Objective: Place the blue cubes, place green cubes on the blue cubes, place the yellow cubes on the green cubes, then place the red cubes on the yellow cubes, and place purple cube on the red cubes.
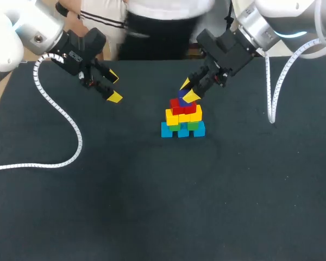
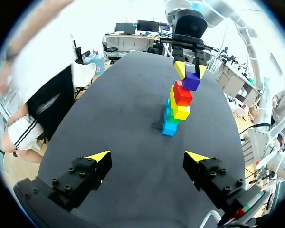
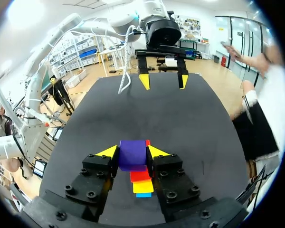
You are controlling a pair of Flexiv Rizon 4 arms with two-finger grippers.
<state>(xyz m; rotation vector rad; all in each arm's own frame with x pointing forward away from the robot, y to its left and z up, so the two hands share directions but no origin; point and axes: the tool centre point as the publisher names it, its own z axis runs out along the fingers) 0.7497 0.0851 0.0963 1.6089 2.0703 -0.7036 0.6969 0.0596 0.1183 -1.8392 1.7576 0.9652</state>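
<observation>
- My right gripper [image 1: 188,91] is clamped on the purple cube [image 3: 132,153], one yellow tip on each of two opposite side faces.
- The cube hangs right over the red cubes [image 1: 183,105]. I can't tell if it is touching them.
- I judge it light, rigid and smooth. A pinch on the flat faces suits it, while corners would let it twist.
- The stack [image 2: 176,111] looks tippy, so a sideways nudge could topple it.
- My left gripper [image 1: 113,87] is spread and empty, at 10 o'clock from the stack, well apart.
</observation>
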